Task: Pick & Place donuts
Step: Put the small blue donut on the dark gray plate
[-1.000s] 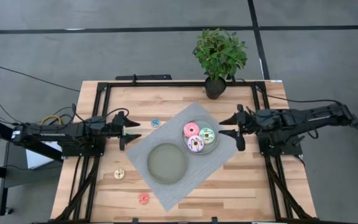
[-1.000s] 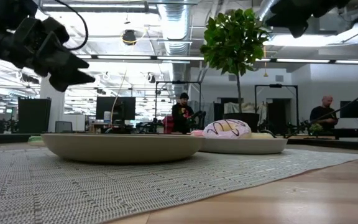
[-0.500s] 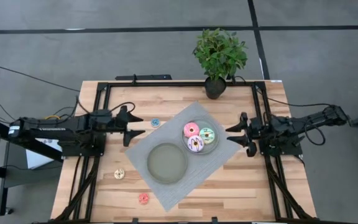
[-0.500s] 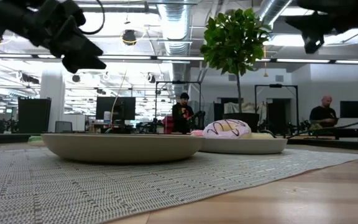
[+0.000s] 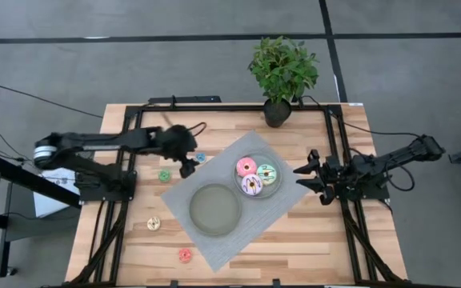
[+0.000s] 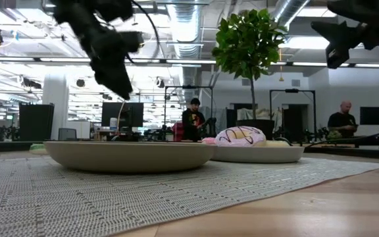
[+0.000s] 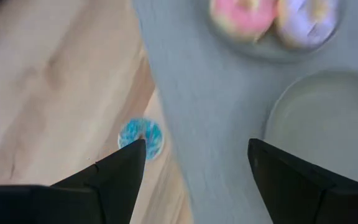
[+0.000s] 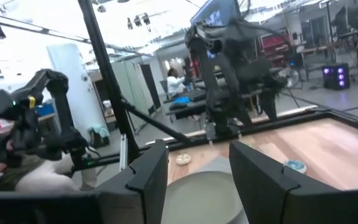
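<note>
My left gripper (image 5: 188,166) points down, open, beside the mat's left edge; in the left wrist view its fingers (image 7: 197,152) stand above the tiny blue donut (image 7: 140,135) and the mat edge, touching nothing. The blue donut (image 5: 200,158) lies on the wood. The tiny green donut (image 5: 164,175), yellow donut (image 5: 154,224) and red donut (image 5: 185,255) lie on the table's left part. The pink donut (image 5: 246,166), yellow-green donut (image 5: 266,172) and purple-white donut (image 5: 251,185) sit in the right grey plate (image 5: 274,186). My right gripper (image 5: 307,181) waits open near the right edge.
An empty grey plate (image 5: 214,210) lies on the grey woven mat (image 5: 278,212) in the middle. A potted plant (image 5: 282,72) stands at the far edge. Black frame rails run along both sides. Bare wood shows left of the mat. People stand in the room behind.
My left gripper has swung toward the table's far right and tipped from level to pointing down, toward the blue donut. The green donut, hidden under the arm before, shows now. My right gripper has drawn back toward the right edge and a little nearer.
</note>
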Available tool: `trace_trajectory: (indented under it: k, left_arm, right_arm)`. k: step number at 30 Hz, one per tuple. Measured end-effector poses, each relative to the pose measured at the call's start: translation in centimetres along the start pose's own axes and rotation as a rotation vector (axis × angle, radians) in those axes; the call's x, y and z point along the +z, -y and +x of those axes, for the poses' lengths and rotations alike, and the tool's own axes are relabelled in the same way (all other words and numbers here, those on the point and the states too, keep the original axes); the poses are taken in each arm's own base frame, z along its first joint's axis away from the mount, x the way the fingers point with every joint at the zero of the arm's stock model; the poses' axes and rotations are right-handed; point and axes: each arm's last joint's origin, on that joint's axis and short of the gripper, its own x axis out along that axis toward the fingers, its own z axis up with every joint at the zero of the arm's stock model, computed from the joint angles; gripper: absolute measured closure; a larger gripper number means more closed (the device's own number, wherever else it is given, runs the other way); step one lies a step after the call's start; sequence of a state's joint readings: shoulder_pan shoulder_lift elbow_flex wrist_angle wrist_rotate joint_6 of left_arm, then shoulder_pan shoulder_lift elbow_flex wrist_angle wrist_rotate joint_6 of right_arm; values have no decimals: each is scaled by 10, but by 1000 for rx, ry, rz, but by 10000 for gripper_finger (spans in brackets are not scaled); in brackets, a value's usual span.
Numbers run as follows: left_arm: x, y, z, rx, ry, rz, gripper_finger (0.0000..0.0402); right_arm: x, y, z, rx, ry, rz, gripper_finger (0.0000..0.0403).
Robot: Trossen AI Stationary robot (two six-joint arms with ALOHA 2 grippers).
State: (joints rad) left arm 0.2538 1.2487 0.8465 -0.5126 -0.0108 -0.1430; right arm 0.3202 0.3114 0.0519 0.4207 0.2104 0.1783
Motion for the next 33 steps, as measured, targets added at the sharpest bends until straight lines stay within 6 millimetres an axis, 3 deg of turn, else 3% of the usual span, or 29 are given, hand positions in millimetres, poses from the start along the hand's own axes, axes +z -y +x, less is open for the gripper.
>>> trace_trajectory:
  k: [7, 13, 22, 33]
  left_arm:
    - [23, -12, 41, 57, -243, -37, 125]
    - [38, -17, 64, 77, -333, -57, 125]
    - [38, -17, 69, 82, -376, -24, 114]
    - [37, -20, 69, 178, -376, -38, 34]
  right_arm:
    - [-8, 2, -2, 4, 23, 13, 238]
    - [-7, 2, -2, 5, 32, 19, 241]
    - [-8, 2, -2, 4, 24, 36, 243]
    - [-8, 2, -2, 5, 24, 38, 243]
